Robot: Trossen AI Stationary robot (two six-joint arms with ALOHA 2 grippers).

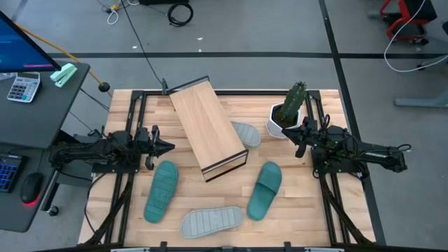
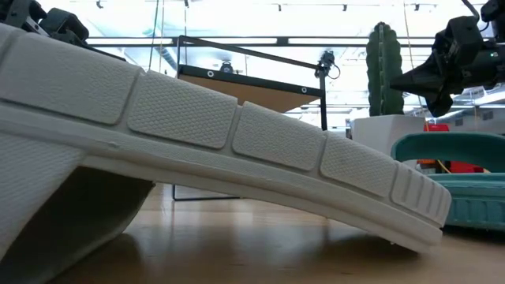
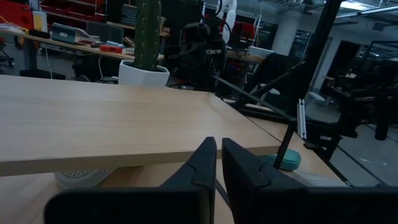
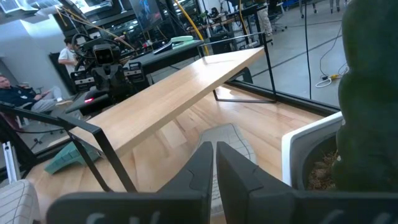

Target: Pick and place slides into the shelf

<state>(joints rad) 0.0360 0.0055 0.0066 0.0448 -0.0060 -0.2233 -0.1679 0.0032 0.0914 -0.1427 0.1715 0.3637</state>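
The shelf (image 1: 208, 127) stands on the wooden desk (image 1: 315, 217), near the middle and closer to the far edge. It is turned at a slant, so one end points to the far left corner and the other end points to the middle of the desk. Its top is a light wood board, with thin dark legs under it.

Four slides lie on the desk, and none of them is on the shelf. One grey slide (image 1: 245, 133) pokes out from under the right side of the shelf, near the white pot. The other grey slide (image 1: 211, 220) lies along the near edge of the desk, sole up, right in front of the low camera. One green slide (image 1: 160, 190) lies sole up on the left part of the desk, near the left arm. The other green slide (image 1: 264, 189) lies strap up to the right of the middle, between the shelf's near end and the near edge.

A cactus (image 1: 294, 102) in a white pot (image 1: 278, 127) stands near the far right corner.

The left tool (image 1: 166, 146) is at the left edge of the desk, just beside the shelf. Its two fingers are nearly pressed together and it holds nothing.

The right tool (image 1: 295, 140) is at the right side of the desk, just beside the white pot. Its fingers are nearly pressed together too, and it holds nothing.
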